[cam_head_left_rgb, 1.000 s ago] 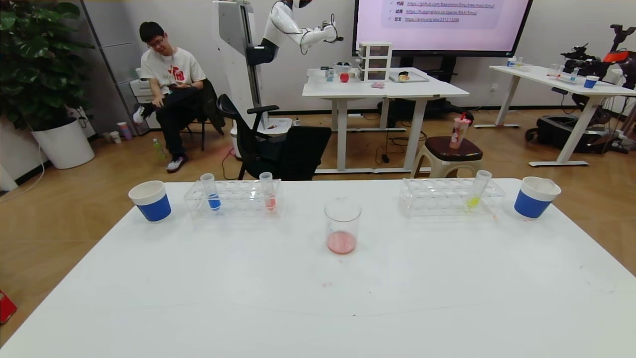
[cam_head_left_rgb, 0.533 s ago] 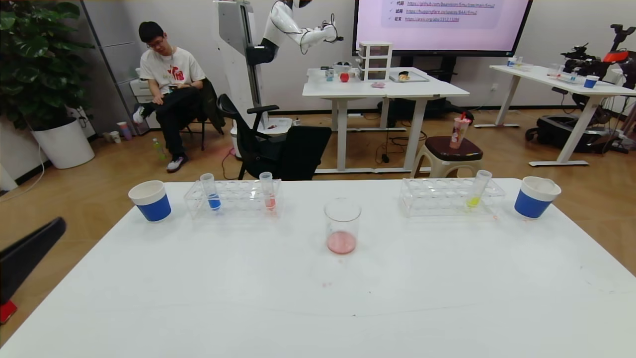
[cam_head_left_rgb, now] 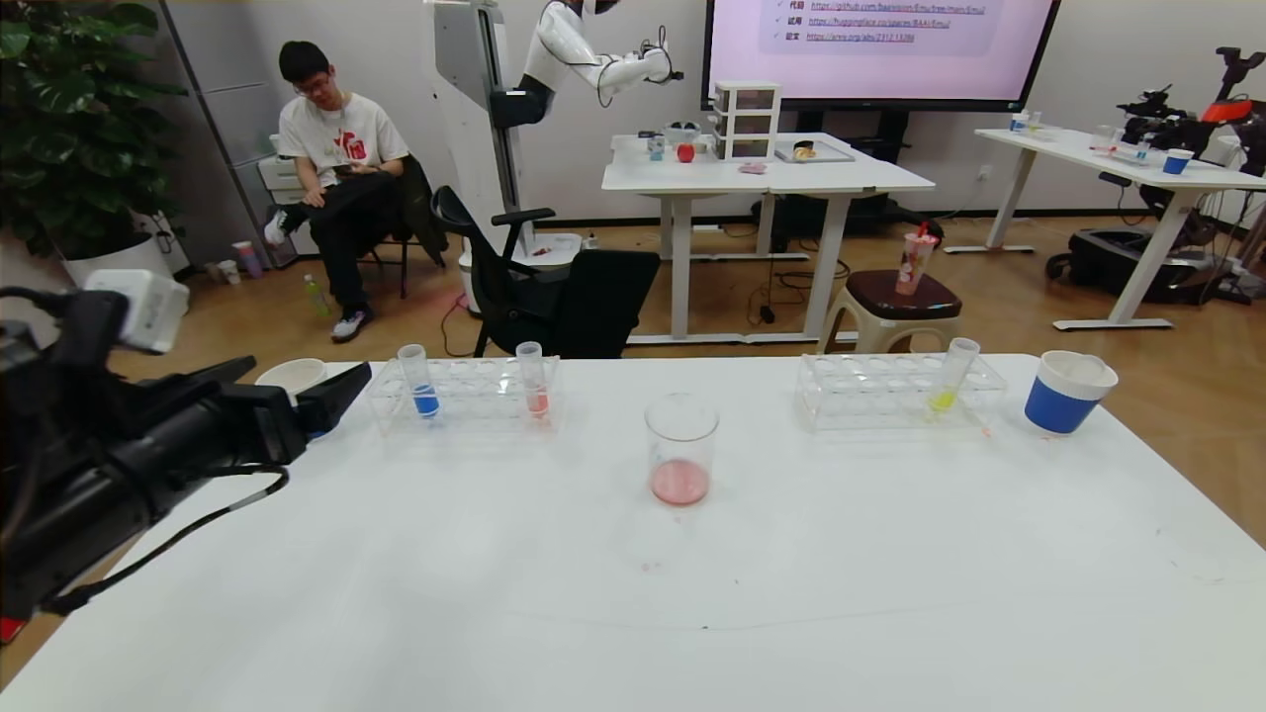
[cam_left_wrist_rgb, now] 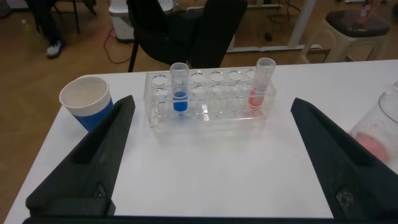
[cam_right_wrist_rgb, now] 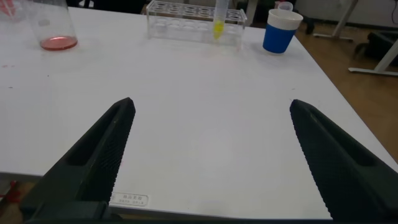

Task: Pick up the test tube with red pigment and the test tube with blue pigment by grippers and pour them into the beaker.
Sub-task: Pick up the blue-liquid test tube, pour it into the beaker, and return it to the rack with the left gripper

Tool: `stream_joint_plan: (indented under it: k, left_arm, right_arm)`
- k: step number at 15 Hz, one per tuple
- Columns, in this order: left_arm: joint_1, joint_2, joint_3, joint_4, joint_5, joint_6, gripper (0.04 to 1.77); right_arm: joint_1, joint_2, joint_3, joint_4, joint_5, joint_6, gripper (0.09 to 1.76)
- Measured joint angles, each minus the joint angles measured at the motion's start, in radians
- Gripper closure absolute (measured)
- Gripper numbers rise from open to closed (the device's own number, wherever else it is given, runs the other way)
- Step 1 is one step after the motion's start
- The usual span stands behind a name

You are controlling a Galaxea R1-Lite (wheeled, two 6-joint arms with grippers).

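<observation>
3 tubes: blue (cam_head_left_rgb: 424,381), red (cam_head_left_rgb: 535,379), yellow-green (cam_head_left_rgb: 950,377); 1 beaker (cam_head_left_rgb: 681,450).

Even, bright indoor light fell from overhead; the white table (cam_head_left_rgb: 890,593) glared mildly and carried only faint, soft shadows; the lit screen (cam_head_left_rgb: 880,44) at the back was washed out, its text barely readable; straight edges bowed toward the head view's corners; in both wrist views the near black fingers (cam_left_wrist_rgb: 93,168) (cam_right_wrist_rgb: 93,162) were slightly soft.

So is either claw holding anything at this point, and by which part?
Nothing is held. The left claw is open, facing the clear rack with the tubes; the right claw is open over bare table.
</observation>
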State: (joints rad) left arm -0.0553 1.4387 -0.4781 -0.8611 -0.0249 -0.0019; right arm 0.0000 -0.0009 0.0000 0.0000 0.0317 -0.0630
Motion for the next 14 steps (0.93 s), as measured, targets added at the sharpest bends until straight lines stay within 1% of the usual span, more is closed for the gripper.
stream_joint_plan:
  k: [4,7,9,11,14]
  left_arm:
    - [-0.006,0.347,-0.005,-0.357,0.011,-0.002,0.06]
    - [-0.009,0.556,-0.026,-0.562,0.052,-0.009,0.06]
    - [-0.008,0.653,-0.068,-0.612,0.065,-0.013,0.06]
    - [-0.003,0.709,-0.126,-0.616,0.071,-0.016,0.06]
    - [0.002,0.778,-0.238,-0.612,0.097,-0.016,0.06]
  right_arm:
    - [0.000,0.000,0.000,0.000,0.000,0.000,0.11]
    - [0.000,0.000,0.000,0.000,0.000,0.000,0.11]
    - [0.000,0.000,0.000,0.000,0.000,0.000,0.11]
    - [0.000,0.000,0.000,0.000,0.000,0.001,0.11]
    - [0.000,0.000,0.000,0.000,0.000,0.000,0.11]
